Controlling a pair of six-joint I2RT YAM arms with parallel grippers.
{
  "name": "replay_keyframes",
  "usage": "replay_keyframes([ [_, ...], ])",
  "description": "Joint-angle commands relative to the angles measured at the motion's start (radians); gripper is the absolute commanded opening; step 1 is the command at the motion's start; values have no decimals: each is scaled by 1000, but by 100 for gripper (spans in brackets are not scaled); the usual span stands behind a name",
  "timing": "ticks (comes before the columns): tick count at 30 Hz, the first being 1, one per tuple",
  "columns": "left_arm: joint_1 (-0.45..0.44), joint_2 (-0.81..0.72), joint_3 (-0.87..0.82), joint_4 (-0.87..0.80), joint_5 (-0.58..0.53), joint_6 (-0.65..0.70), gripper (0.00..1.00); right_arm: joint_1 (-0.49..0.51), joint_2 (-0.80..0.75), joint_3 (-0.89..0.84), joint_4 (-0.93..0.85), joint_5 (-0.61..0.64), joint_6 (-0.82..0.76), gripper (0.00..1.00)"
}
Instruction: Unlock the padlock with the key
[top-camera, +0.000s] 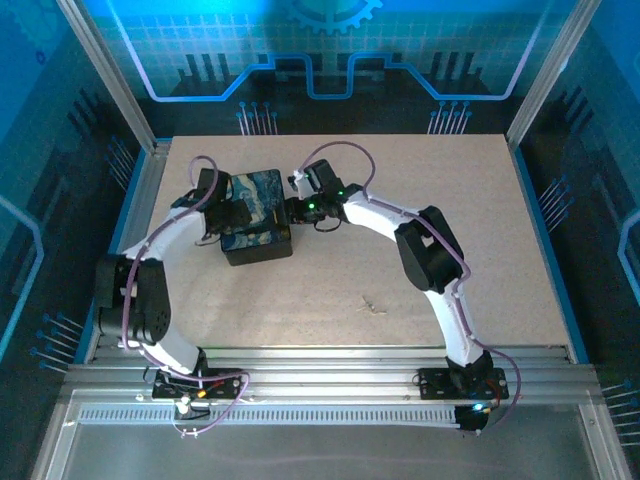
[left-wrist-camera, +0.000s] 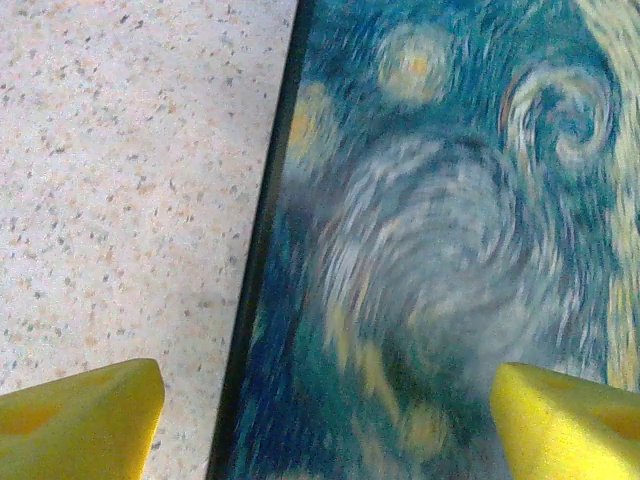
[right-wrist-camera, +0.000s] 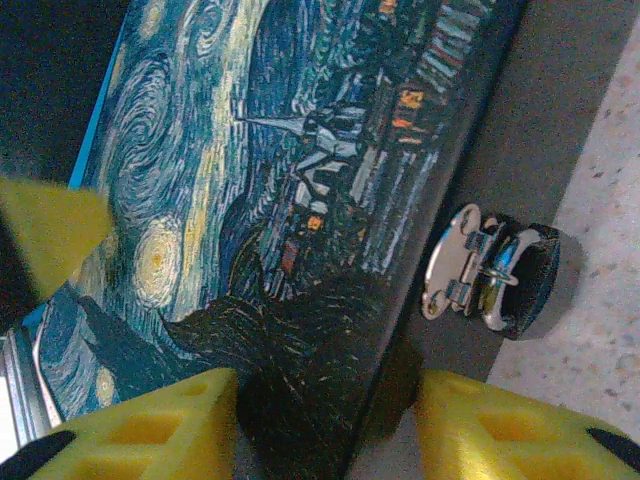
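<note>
Your left arm (top-camera: 165, 250) bends in from the near left, and your left gripper (left-wrist-camera: 320, 425) points down with its fingers spread wide. Your right arm (top-camera: 425, 250) arcs in from the near right. The fingers of your right gripper (right-wrist-camera: 320, 430) are partly apart, but you can't tell whether they pinch.

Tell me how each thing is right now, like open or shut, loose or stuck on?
Box: shut, with its latch fastened.
Padlock: hanging on the latch, looks locked.
Key: lying loose on the table, away from the box.
Left end effector: open, straddling the box's edge.
Right end effector: open, straddling the box's edge beside the padlock.
</note>
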Motion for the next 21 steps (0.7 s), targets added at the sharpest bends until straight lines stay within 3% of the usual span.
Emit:
replay_keyframes([
  [1, -1, 61, 69, -8, 40, 60, 84, 49, -54, -96, -24, -27, 49, 46],
  [10, -39, 167, 167, 78, 244, 138, 81, 107, -167, -316, 138, 21, 183, 38],
  [12, -67, 194, 193, 109, 316, 151, 81, 119, -198, -365, 160, 52, 208, 40],
  [18, -122, 265, 277, 127, 325, 124, 81, 125, -254, -454, 187, 113, 250, 42],
  [21, -118, 257, 281, 138, 310, 119, 81, 119, -300, -486, 153, 146, 232, 54],
])
